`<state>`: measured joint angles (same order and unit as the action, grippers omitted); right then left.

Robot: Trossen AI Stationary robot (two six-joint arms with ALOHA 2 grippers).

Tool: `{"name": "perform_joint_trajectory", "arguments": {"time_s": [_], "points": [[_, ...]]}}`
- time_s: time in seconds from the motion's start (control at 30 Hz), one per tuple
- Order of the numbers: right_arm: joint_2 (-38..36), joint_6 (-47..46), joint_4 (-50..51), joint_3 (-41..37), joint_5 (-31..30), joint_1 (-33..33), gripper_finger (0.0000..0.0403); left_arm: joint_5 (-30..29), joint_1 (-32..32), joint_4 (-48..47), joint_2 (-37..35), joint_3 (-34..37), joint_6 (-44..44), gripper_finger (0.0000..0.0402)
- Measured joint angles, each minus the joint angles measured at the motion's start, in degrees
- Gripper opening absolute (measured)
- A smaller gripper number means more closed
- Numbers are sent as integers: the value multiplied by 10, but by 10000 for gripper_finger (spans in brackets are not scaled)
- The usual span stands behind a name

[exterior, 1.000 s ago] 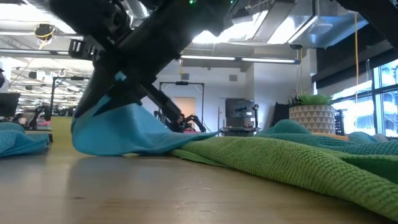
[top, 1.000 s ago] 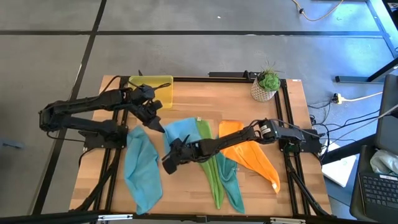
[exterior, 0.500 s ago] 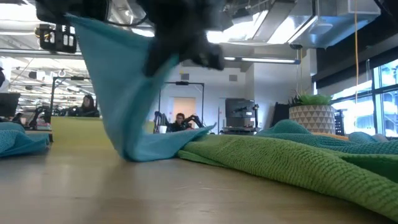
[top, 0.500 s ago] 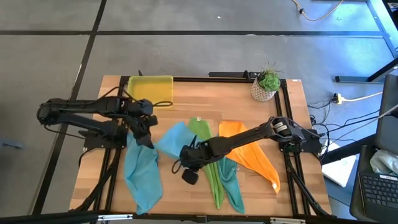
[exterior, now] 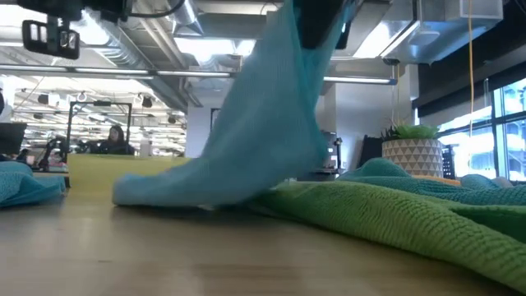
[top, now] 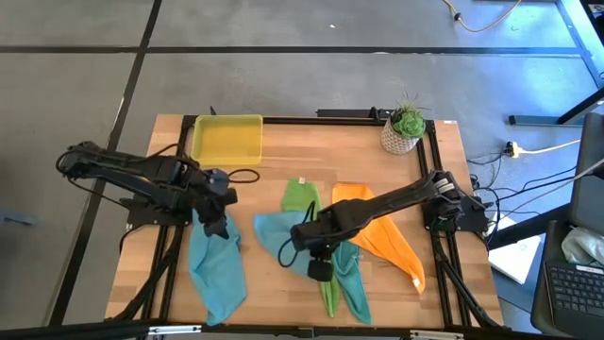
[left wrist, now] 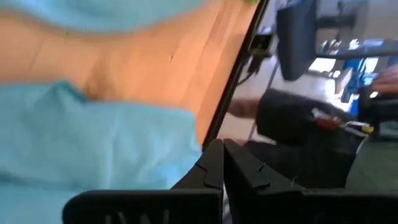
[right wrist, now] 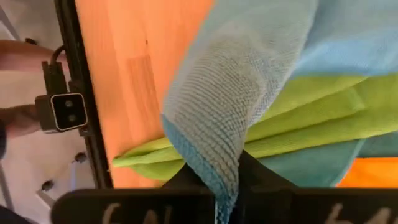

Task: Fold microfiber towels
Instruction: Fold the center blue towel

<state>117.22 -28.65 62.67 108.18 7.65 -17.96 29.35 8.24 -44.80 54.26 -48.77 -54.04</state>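
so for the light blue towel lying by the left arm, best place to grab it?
Take the light blue towel at its narrow end nearest the left gripper, coming straight down. It lies crumpled lengthwise on bare table, apart from the other cloths, so that end is unobstructed. The right gripper is busy holding up the other light blue towel.

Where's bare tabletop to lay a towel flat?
Bare wood lies between the yellow-green plastic tray and the potted plant, and at the front left of centre. The middle is crowded: lime green towel, orange towel.
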Motion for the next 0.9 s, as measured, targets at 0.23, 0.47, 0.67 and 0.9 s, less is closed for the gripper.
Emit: {"name": "perform_joint_trajectory", "arguments": {"time_s": [0.23, 0.47, 0.67, 0.9], "points": [[1, 62, 4, 0, -1, 1, 8, -167, 39, 158, 0, 0, -25, 0], [3, 119, 3, 0, -5, 20, 8, -442, 129, 307, 5, 0, 119, 0], [3, 112, -9, 0, -16, 57, 8, -535, 214, 335, 18, 1, 156, 0], [3, 79, -36, 0, 38, 94, 8, -562, 259, 338, 21, 1, 99, 0]]}}
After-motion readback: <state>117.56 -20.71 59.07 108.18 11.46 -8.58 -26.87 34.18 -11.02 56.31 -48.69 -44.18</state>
